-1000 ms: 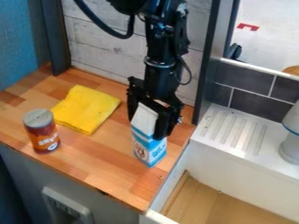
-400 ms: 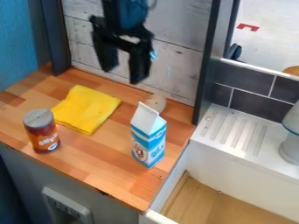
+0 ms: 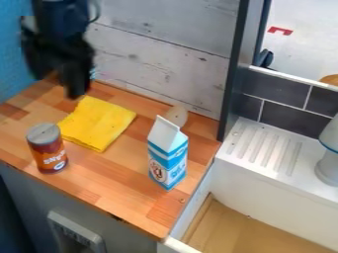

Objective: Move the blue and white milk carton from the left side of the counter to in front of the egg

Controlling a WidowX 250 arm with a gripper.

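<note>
Black end effector (image 3: 61,74) hangs near yellow cloth (image 3: 98,122), spread or closed I can't tell, can (image 3: 47,148) and carton (image 3: 167,155) both bearing print

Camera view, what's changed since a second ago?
The black gripper let go of the blue-and-white carton and moved up and left in the view. The carton still stands about where it was; the folded yellow cloth and brown-orange can stayed put.

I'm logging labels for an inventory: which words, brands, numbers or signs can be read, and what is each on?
No text can be quoted with certainty.
Can: pale lettering on its side, too unclear to read.
Carton: dark print on its side, too small to read.
</note>
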